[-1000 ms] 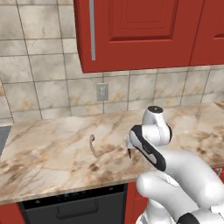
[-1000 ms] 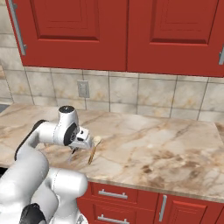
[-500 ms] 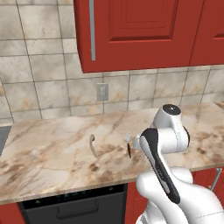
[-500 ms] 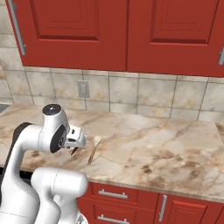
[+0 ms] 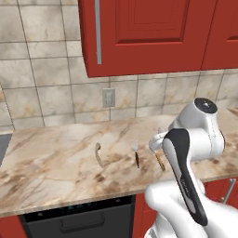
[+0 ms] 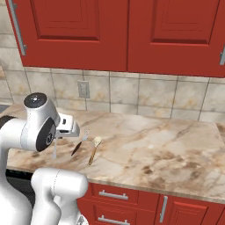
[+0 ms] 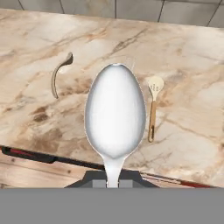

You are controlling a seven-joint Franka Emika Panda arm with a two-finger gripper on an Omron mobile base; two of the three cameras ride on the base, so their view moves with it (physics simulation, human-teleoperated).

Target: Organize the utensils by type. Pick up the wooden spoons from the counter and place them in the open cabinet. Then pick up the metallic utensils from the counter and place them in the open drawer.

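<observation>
The jaws are clamped on the handle of the silver spoon [image 7: 114,114], whose long axis runs across the gripper [image 7: 113,183], bowl out to one side, above the counter [image 7: 188,61]. To the right of the bowl in the hand view, on the counter, a wooden spoon [image 7: 152,109] with an orange-brown handle lies with its bowl toward the wall. The pale spoon [image 7: 58,78] lies apart, curved. In the left base view the fork [image 5: 136,155] lies beside the orange-handled spoon, tines toward the wall.
</observation>
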